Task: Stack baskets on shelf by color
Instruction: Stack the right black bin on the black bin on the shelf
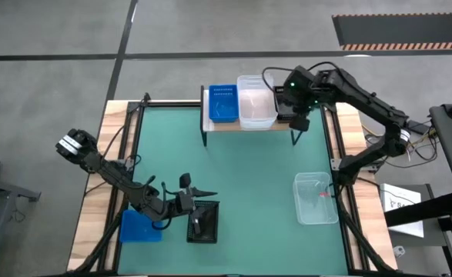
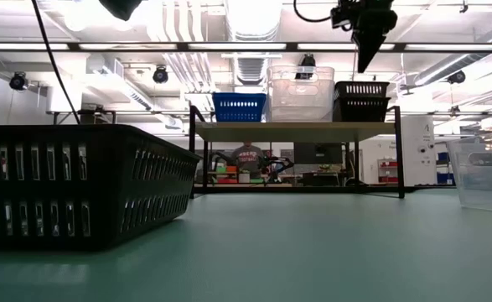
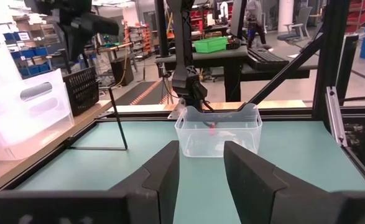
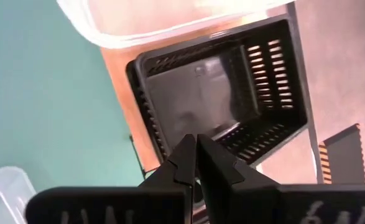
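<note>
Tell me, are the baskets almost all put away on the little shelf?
Not yet. The shelf already holds a blue basket, a clear basket and a black basket. Nothing is held: the right gripper hangs shut above the black one, the left gripper waits open. Left on the table: a black bin, a blue bin and a clear bin.

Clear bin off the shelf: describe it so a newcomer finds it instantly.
On the green table, look at the right side, well in front of the shelf. The clear bin stands alone there; it is see-through, and the only basket on that side.
</note>
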You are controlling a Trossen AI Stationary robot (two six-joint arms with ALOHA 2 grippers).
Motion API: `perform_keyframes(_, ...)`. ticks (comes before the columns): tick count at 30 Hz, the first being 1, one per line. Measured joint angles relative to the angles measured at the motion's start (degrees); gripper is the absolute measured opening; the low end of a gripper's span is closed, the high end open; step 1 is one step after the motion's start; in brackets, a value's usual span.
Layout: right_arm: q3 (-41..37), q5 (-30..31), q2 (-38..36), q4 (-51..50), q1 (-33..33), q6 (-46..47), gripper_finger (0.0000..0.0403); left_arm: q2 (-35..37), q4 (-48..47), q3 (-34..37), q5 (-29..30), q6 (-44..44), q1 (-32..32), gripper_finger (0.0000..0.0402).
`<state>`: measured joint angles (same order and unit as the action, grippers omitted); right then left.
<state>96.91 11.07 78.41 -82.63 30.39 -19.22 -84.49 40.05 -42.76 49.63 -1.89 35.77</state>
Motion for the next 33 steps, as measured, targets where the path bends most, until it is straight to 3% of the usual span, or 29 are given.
perform_keyframes(11, -4.6, -0.5, 1.5, 3.9, 0.0, 2.1, 0.0008, 0.0, 0.1, -0.2, 0.0, 0.1, 0.8, 0.0111)
perform_keyframes(21, -0.5, -0.3, 0.6, 0.7, -0.1, 2.8, 0.0008, 0.0, 0.2, -0.3, 0.0, 0.0, 1.6, 0.0111)
perform_keyframes(33, -2.3, 1.0, 1.6, 0.7, 0.0, 4.3, 0.0008, 0.0, 0.3, -0.4, 0.1, 0.0, 1.8, 0.0111)
